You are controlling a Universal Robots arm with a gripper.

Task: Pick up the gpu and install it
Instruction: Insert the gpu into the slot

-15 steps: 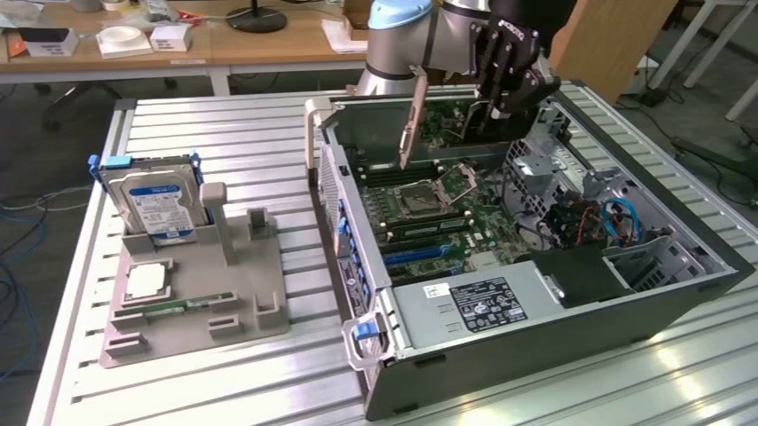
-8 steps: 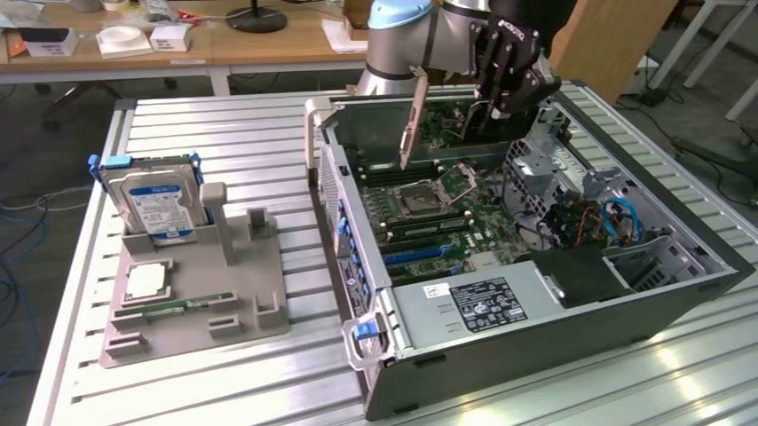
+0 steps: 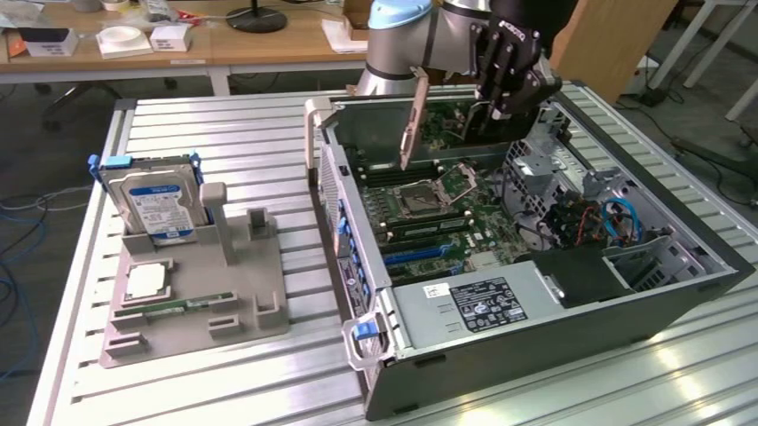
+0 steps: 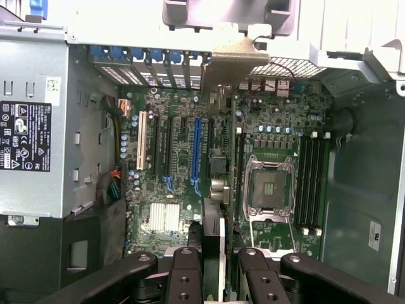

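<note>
Two black, bolted metal fingers (image 4: 186,272) of the gripper (image 3: 491,111) are clenched on the gpu (image 3: 462,120), a thin flat card held on edge in the air, clear of the board beneath it. Its silver end bracket (image 3: 411,120), a narrow strip of sheet metal, hangs down just beside the tool.

Directly below the gripper lies an open computer case (image 3: 663,293) of grey pressed steel. Inside it is a green motherboard (image 3: 456,217) with a square, silver-framed processor socket (image 3: 429,191). A boxy power supply (image 3: 474,306) with a black label sits at the end of the case farthest from the tool.

The case rests on a table (image 3: 237,133) of ribbed aluminium slats. Well apart from the gripper, a grey moulded holder (image 3: 195,306) carries an upright hard drive (image 3: 152,204) with a blue-white label and a flat green memory stick (image 3: 177,306). Behind the arm stands a wooden desk (image 3: 272,49).

The exterior view gives the card's height above the board. The wrist view looks straight down past the gripper (image 4: 219,261), where the gpu (image 4: 223,234) reads as a pale sliver between the pads. Under it run a long blue slot (image 4: 196,155), a white slot (image 4: 142,139) and a finned heatsink (image 4: 164,216).
</note>
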